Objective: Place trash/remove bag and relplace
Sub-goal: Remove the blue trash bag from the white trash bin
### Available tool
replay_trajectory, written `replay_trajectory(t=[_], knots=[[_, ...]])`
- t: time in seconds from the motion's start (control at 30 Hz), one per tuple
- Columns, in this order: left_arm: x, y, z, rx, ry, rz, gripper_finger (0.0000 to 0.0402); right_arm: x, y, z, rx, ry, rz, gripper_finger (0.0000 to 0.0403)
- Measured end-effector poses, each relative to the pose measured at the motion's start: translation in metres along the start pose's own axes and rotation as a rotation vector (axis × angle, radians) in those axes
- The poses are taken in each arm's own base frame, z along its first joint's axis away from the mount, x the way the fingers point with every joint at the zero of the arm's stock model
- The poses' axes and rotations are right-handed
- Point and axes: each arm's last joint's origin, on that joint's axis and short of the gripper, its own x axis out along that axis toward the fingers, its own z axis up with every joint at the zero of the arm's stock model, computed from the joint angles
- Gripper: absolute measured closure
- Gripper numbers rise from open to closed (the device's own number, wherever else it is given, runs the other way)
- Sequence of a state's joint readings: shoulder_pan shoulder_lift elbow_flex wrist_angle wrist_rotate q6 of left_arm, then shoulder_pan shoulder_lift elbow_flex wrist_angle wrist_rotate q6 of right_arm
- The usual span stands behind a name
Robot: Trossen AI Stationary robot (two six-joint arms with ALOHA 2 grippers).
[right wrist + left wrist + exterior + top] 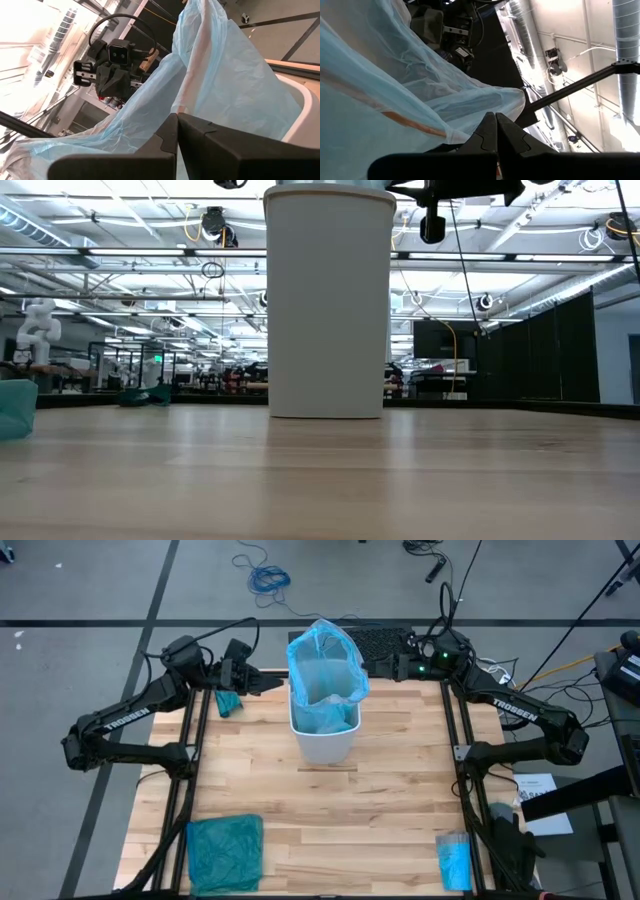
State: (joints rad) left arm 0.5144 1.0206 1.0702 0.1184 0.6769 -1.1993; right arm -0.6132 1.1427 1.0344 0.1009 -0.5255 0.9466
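At the desk's (330, 830) far middle: bag (325, 670) stretched up out of white bin (323, 745), pinched from the right side.

On either flank, left hand (272, 685) and right hand (378, 668), the left shut and empty beside the bag, the right clenched on the bag's rim, fingers pressed flat together with a fold of film caught between; held apart and raised, apparently to draw the liner clear of the bin for removal. Thin, translucent sky-blue plastic, crinkled and creased, mouth pulled into a loose peaked oval, lower part still slumped inside the smooth, tapered, rounded-rectangle bin. Pale planked wood underneath. Teal bag (225, 852) lying crumpled at the near left corner, blue roll (454, 860) near right, a small teal scrap (229, 702) by the left arm. No trash in sight.
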Motion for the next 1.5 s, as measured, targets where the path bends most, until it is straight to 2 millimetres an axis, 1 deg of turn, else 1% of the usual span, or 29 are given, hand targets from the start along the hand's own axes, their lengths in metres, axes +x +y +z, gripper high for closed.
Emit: replay_trajectory(t=[0.53,0.67,0.77,0.9,1.03,1.13,1.2,1.3,1.5], knots=[[0.0,0.0,0.0,-0.027,0.01,-0.004,0.0401,0.0,0.0,0.0,0.004,0.0,0.0,0.0403],[0.0,0.0,0.0,-0.076,0.011,-0.003,0.0401,0.0,0.0,0.0,0.033,0.0,-0.001,0.0403],[-0.001,0.0,-0.001,-0.081,0.021,0.0,0.0401,0.0,0.0,0.0,0.038,0.0,0.0,0.0403],[-0.006,0.003,-0.006,-0.138,0.043,0.063,0.0401,0.0,0.0,0.0,0.044,-0.001,-0.002,0.0403],[-0.01,0.013,-0.014,-0.235,0.082,0.177,0.0401,0.0,0.0,0.0,0.038,-0.003,-0.004,0.0403],[-0.01,0.015,-0.013,-0.23,0.034,0.209,0.0401,0.0,0.0,0.0,0.035,-0.004,-0.004,0.0403],[-0.01,0.013,-0.011,-0.178,-0.011,0.2,0.04,0.0,0.0,0.0,0.034,-0.004,-0.005,0.0403],[-0.009,0.01,-0.009,-0.136,-0.032,0.179,0.0384,0.0,0.0,0.0,0.034,-0.005,-0.005,0.0403],[-0.004,0.014,-0.006,-0.123,-0.045,0.182,0.0321,0.0,-0.001,0.001,0.034,-0.02,-0.016,0.0403]])
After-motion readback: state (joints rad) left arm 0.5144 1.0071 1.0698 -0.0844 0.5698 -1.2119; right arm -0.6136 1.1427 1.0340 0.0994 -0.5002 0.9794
